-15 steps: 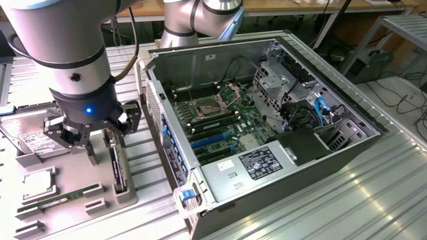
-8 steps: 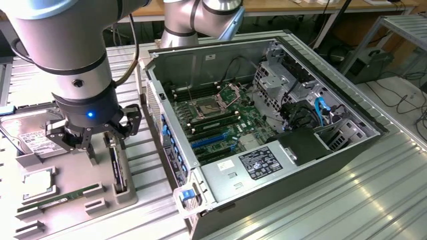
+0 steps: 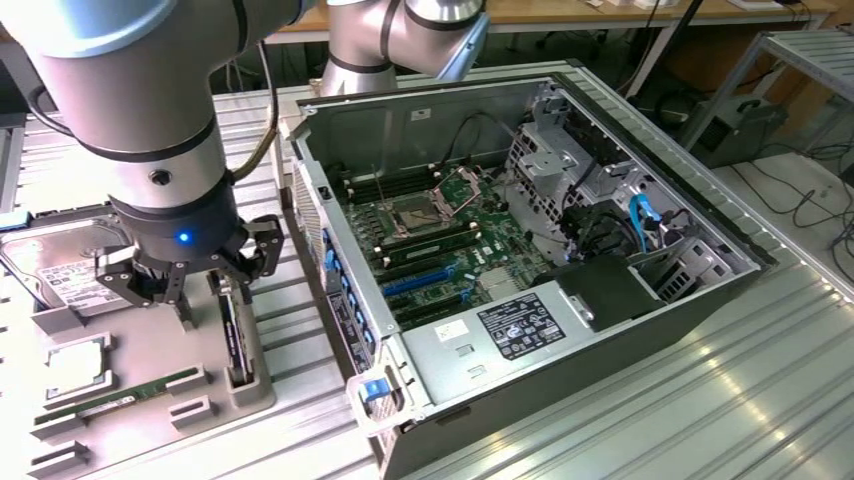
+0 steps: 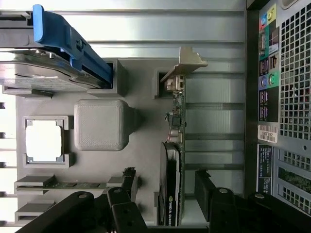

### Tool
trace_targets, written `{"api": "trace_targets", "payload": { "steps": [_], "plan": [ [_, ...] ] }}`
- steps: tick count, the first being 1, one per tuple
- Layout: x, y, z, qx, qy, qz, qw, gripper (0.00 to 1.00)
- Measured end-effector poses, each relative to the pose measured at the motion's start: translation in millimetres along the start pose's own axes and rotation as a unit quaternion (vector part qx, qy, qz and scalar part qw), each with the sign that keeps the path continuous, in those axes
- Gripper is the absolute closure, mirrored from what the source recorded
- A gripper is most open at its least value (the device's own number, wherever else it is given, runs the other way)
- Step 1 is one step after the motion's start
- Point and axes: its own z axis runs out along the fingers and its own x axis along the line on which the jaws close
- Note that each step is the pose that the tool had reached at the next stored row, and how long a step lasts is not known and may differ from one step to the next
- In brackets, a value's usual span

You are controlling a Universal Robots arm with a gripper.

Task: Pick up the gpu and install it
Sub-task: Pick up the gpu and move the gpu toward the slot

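The gpu (image 4: 175, 145) is a green card with a black fan shroud and a silver bracket (image 4: 187, 62) at one end. It stands on edge in a slot of the grey parts tray (image 3: 200, 400); in the exterior view the gpu (image 3: 238, 338) is at the tray's right side. My gripper (image 3: 200, 290) hangs just above it, open, with nothing held. In the wrist view my gripper (image 4: 165, 187) has one dark finger (image 4: 129, 182) on each side of the card's shroud end, not touching it.
The tray also holds a hard drive (image 3: 64, 272) with a blue caddy (image 4: 68, 43), a CPU (image 3: 78, 364) and a RAM stick (image 3: 123, 394). The open PC case (image 3: 694, 300) lies to the exterior view's right, its motherboard (image 3: 447, 245) and blue slots (image 3: 416, 282) exposed.
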Motion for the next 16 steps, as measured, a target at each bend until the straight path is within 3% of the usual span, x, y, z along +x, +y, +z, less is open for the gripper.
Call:
{"api": "trace_targets", "payload": {
  "steps": [9,13,16],
  "plan": [
    [-0.1,-0.2,8.4,0.0007,0.0033,0.0,1.0,0.4],
    [-0.4,-0.5,15.4,0.0007,0.0084,0.0,1.0,0.4],
    [-0.9,-0.7,19.6,0.0007,0.0097,0.001,1.0,0.4]
  ]
}}
